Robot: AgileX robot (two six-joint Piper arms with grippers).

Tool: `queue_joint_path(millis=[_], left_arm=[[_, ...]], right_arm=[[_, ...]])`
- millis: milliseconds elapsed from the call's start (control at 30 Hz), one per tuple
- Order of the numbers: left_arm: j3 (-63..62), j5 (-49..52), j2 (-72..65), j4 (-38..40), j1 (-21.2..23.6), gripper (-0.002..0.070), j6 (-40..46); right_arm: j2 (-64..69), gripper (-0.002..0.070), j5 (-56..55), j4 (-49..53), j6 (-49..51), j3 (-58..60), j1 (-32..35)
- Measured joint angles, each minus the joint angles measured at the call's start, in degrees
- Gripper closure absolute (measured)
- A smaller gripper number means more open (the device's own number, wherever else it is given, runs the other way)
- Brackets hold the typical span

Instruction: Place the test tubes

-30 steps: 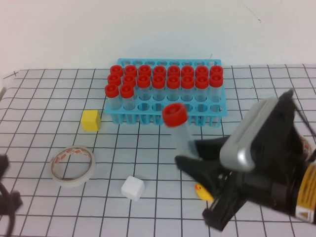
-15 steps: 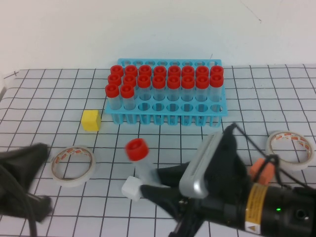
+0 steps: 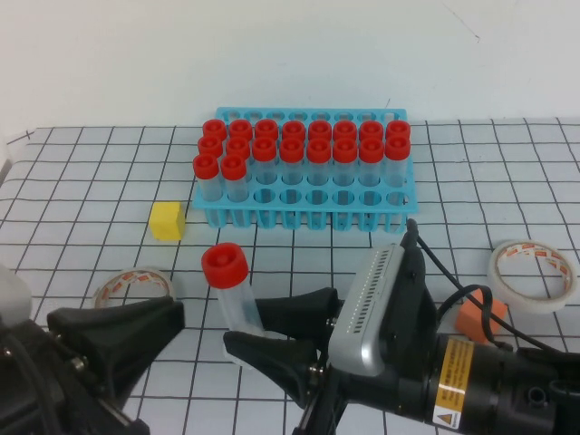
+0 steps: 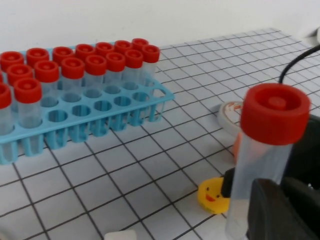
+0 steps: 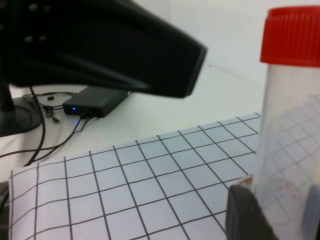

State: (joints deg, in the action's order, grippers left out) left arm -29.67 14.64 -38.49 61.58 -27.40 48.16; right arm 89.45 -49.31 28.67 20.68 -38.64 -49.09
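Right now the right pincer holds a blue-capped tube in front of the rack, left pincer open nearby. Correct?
Not quite: the cap is red, not blue. The high view shows the right pincer holding the red-capped tube in front of the rack, with the left pincer open beside it, near left.

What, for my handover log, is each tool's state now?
Left tool: open, empty, near left corner.
Right tool: gripping the red-capped clear plastic test tube, front centre.

**Capped tube gripped away from the rack**

A red-capped test tube (image 4: 262,150) stands upright in the foreground, its lower end pinched by the right gripper (image 4: 247,200). A yellow duck (image 4: 212,196) lies just beside it. Well apart on the gridded table (image 4: 150,165), the blue rack (image 4: 100,127) holds rows of capped tubes (image 4: 73,70).
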Motion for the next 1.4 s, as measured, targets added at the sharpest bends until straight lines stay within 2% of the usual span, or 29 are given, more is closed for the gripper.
queue_joint_path(millis=[67,133,233,333,400,467,667,733,800,867,967,1400], left_arm=[[-0.12,0.55,0.0,1.77,0.0,0.0622,1.33],[-0.12,0.66,0.0,4.12,0.0,0.0533,2.48],[-0.12,0.66,0.0,8.56,0.0,0.0315,4.92],[-0.12,0.66,-0.11,12.38,0.0,0.0153,7.49],[-0.12,0.94,-0.41,14.96,0.0,0.0102,9.02],[-0.12,1.69,-1.06,17.35,0.0,0.0081,10.68],[-0.12,3.12,-5.01,26.31,0.0,0.0067,18.38],[-0.12,3.26,-6.01,29.24,0.0,0.0083,21.64],[-0.12,3.26,-6.45,31.74,0.0,0.0137,24.13],[-0.12,3.26,-6.56,34.15,0.0,0.0222,26.37],[-0.12,3.26,-6.56,35.63,0.0,0.0402,28.77],[-0.12,3.62,-6.56,36.65,0.0,0.0407,32.5]], right_arm=[[0.0,0.0443,0.0,-0.09,0.0,0.0,0.0],[0.0,0.0443,0.0,0.23,0.0,0.0,0.0],[0.0,0.0443,0.0,1.85,0.0,0.0,0.0],[0.0,0.0443,0.0,3.55,0.0,0.0,0.0],[0.0,0.0443,0.0,4.9,0.0,0.0,0.0],[0.0,0.0443,0.0,6.62,0.0,0.0,0.0],[0.0,0.0443,0.0,8.46,1.44,0.0,0.0],[0.0,0.0443,-0.1,8.46,2.02,0.0,0.0],[0.0,0.0443,-0.09,8.55,2.45,0.0,0.0],[0.0,0.0443,-0.09,8.55,2.68,0.0,0.0],[0.0,0.0443,-0.09,8.55,2.83,0.0,0.0],[0.0,0.0432,-0.22,7.86,4.4,0.0,-0.13]])
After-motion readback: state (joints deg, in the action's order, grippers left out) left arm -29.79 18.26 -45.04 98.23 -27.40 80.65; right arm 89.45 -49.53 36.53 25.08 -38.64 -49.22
